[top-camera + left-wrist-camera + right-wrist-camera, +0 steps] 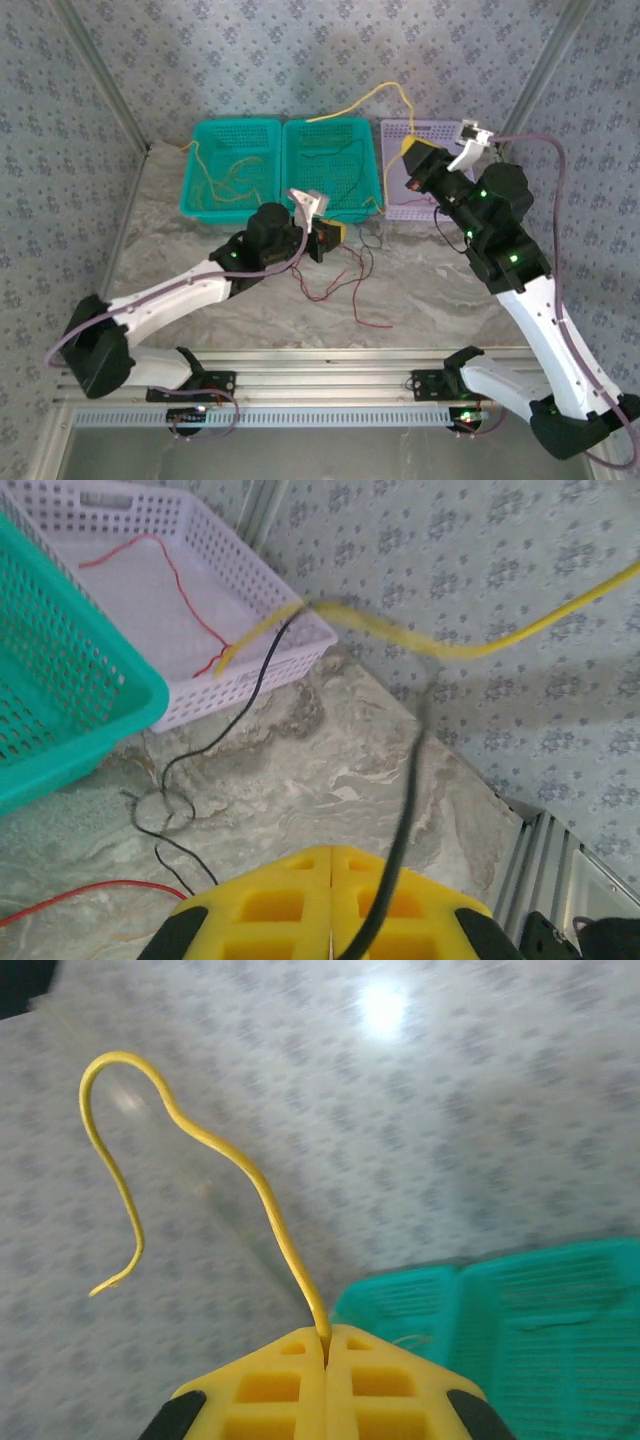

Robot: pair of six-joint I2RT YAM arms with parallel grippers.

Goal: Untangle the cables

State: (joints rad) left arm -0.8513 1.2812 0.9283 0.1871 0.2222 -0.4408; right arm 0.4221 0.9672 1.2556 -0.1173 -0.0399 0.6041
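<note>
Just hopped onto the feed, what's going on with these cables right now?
Both hands are shut on a cable. The left hand pinches the black cable well above the table, where more black and red wire lies looped together. The right hand holds the yellow cable raised above the lilac basket, which has a red cable lying inside. The cables are not yet separated.
</note>
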